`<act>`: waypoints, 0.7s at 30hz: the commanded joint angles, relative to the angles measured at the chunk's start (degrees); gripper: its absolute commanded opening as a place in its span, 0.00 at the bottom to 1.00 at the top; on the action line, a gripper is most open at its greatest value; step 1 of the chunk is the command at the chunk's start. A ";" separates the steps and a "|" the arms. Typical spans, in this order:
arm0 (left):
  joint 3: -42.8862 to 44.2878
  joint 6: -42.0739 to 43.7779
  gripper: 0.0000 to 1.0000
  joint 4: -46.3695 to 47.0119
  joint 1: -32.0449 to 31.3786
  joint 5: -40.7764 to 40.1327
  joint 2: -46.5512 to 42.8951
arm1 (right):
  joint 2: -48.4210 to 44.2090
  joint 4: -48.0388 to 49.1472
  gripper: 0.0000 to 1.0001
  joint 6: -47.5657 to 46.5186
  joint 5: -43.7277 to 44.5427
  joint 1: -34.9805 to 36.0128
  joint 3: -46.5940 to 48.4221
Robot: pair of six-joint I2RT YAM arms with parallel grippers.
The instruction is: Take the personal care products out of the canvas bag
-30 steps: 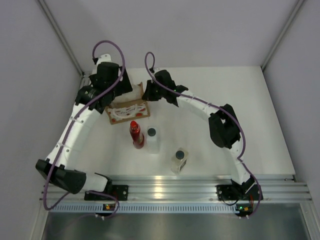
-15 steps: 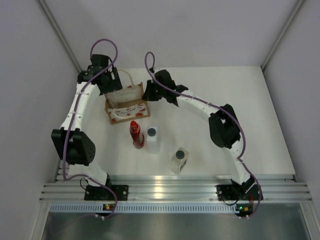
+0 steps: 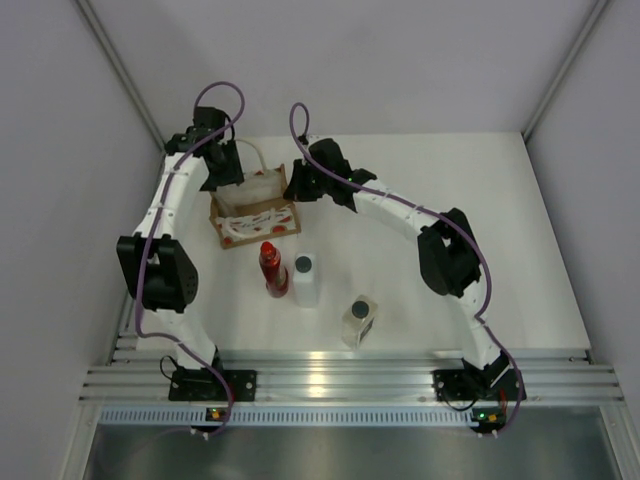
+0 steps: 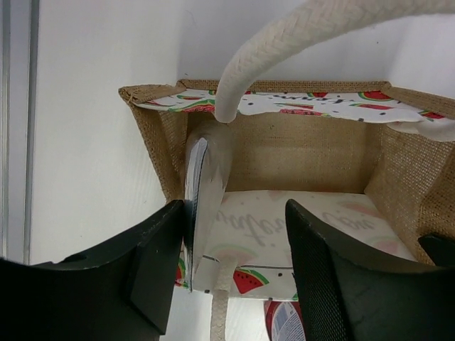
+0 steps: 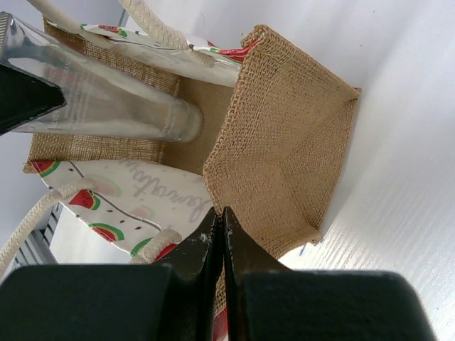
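The canvas bag (image 3: 258,215) stands at the back left, open at the top. My right gripper (image 3: 298,190) is shut on the bag's burlap side wall (image 5: 284,142), pinching its rim. My left gripper (image 3: 224,170) hangs open over the bag's far left corner. In the left wrist view its jaws (image 4: 238,238) are wide apart, and the pale translucent tube (image 4: 202,206) leans in the bag against the left finger (image 4: 153,263). The tube also shows in the right wrist view (image 5: 121,106). A red bottle (image 3: 272,268) and a white bottle (image 3: 305,280) stand in front of the bag. A second white bottle (image 3: 360,320) stands nearer me.
The bag's white rope handle (image 4: 284,42) arches across the left wrist view above the opening. The left side wall (image 3: 100,150) is close behind the left arm. The aluminium rail (image 3: 350,375) runs along the near edge.
My left arm has folded in, its elbow moving up the table, and its wrist has stayed over the bag's far left corner. The right arm and the bottles have not moved.
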 commanded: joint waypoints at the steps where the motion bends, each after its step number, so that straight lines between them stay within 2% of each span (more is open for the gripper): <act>1: 2.24 0.62 0.63 -0.94 0.42 0.05 1.16 | 0.86 0.64 0.00 -0.31 -0.50 -0.02 3.06; 17: 1.62 -0.78 0.52 -0.85 0.51 -1.45 8.72 | 1.47 1.17 0.00 -0.31 -0.94 -0.10 3.23; 21: 1.62 -1.22 0.41 -0.76 0.51 -1.19 8.98 | 1.56 1.17 0.00 -0.31 -1.11 -0.10 3.23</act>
